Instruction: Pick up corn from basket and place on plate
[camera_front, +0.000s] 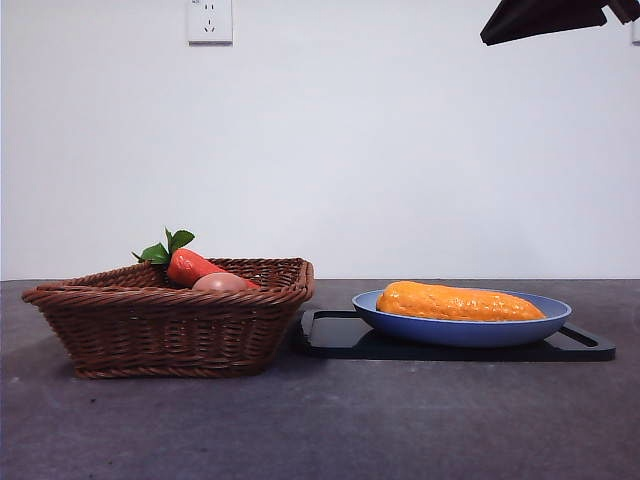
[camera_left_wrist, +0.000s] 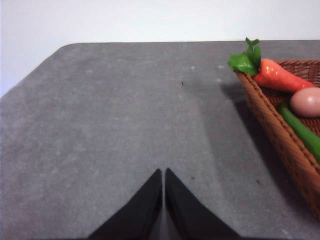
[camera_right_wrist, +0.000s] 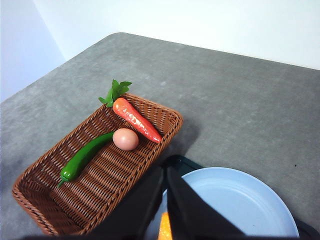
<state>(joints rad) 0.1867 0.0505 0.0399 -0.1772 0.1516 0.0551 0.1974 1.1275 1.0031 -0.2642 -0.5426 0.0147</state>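
Nearest in the front view is the bare grey table (camera_front: 330, 420). On it, at the left, stands the basket (camera_front: 170, 325), and just beside it, at the right, lies a flat black tray (camera_front: 585, 347) that carries the plate (camera_front: 460, 328). The tray keeps the plate steady and a little raised, so the plate's rim sits near the basket's corner.

The corn (camera_front: 460, 302) lies lengthwise inside the plate, resting on its side, with both rounded ends inside the rim. It touches only the plate, and nothing holds it. I judge from this that the placing is done and the task is at its end.

In the basket three things remain: a red carrot (camera_right_wrist: 136, 119) with green leaves that leans on the far rim, a small pinkish egg (camera_right_wrist: 125, 139) just beside it, and a long green pepper (camera_right_wrist: 84, 156) lying on the bottom. None of them belongs to the task, so they should stay there.

The right gripper (camera_right_wrist: 165, 175) hangs high above the right part of the plate; in the front view only a dark tip shows at the top right corner. Its two jaws stand pressed together, with only a thin slit between, and grip nothing.

The left gripper (camera_left_wrist: 163, 175) waits over the bare table beside the basket, away from the plate. Its jaws are also closed together and empty.

Behind everything is a white wall with a socket (camera_front: 210, 20).
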